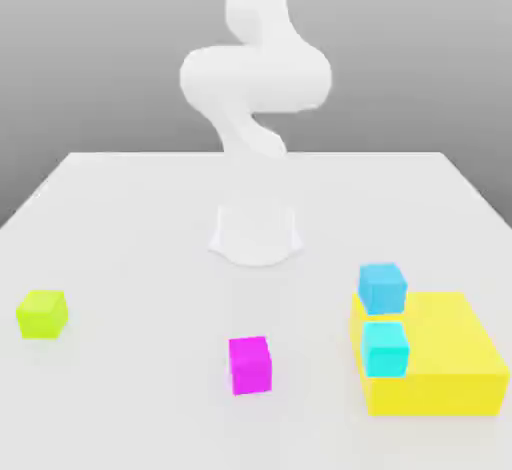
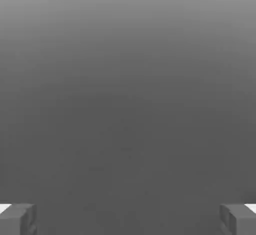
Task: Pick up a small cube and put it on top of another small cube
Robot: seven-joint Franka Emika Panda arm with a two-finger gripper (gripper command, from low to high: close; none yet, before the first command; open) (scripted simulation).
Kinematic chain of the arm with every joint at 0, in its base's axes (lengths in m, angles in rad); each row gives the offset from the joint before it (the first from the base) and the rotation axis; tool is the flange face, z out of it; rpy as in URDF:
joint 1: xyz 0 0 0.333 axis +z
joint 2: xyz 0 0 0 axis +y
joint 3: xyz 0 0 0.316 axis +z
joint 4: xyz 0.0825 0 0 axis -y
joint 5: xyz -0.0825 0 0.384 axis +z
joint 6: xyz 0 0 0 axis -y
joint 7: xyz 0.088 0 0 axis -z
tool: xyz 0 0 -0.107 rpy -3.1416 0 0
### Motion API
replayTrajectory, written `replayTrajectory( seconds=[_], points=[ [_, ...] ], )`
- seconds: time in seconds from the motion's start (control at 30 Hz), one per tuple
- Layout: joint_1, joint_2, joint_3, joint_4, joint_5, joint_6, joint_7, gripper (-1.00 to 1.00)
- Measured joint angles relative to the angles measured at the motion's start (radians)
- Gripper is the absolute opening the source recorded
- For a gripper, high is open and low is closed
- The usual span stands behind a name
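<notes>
The lime cube [image 1: 42, 314] is seen on the table [image 1: 160, 218], close to the side edge at the exterior view's left and well apart from the far edge. A narrow strip of table is left between it and that side edge; toward the magenta cube [image 1: 250, 365], a broad open stretch is offered. The magenta cube is placed nearer the viewer than the lime cube, well in from both side edges, with room around it.

Toward the side edge at the exterior view's right, the table is taken up by a wide, low yellow block [image 1: 440, 333]. A blue cube [image 1: 382, 288] and a cyan cube [image 1: 385, 349] are seen at its border facing the magenta cube, the blue one farther back and a gap shown between them. Whether they are fully borne by the block cannot be told.

Between the magenta cube and the yellow block, a passage of bare table is left. The arm's base [image 1: 256, 233] is stood between the cubes and the far edge. In the hand view the pincer [image 2: 128, 220] is held wide open, its two sides set well apart and empty between.
</notes>
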Motion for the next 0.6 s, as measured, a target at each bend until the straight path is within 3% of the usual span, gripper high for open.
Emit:
replayTrajectory(
  seconds=[0.4, 0.6],
  points=[
    [-0.321, 0.411, -0.117, -0.177, -0.06, 0.224, 0.345, 0.0],
    [-0.441, 0.615, -0.214, -0.264, -0.035, 0.336, 0.477, 0.0]
  ],
)
